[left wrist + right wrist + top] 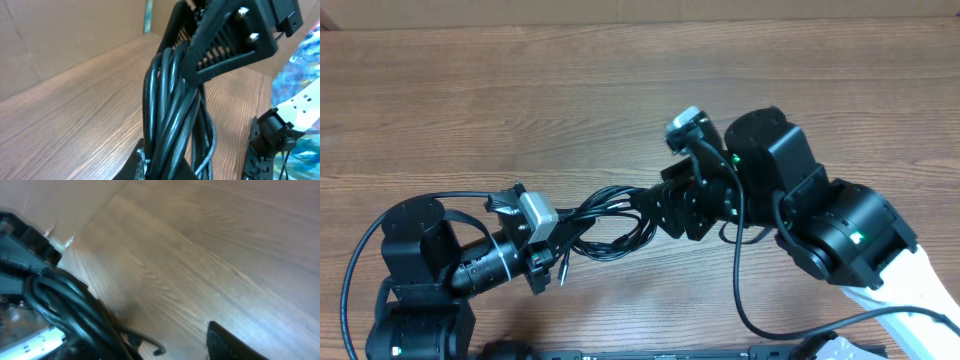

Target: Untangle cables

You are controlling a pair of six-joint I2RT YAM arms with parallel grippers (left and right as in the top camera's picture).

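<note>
Firmly, cables (167, 117) in left jaws.

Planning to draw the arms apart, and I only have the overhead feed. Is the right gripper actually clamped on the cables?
Observer: Not clamped. In the right wrist view, one finger of the right gripper sits apart from the cables, bare table showing between them.
Operator: And the left gripper's hold?
Observer: Left wrist view: the cables rise straight out of the shut left gripper, several strands together.
Operator: Do the strands fan out higher up?
Observer: No, they run packed side by side up to the right gripper's ribbed finger, which lies along them.
</note>
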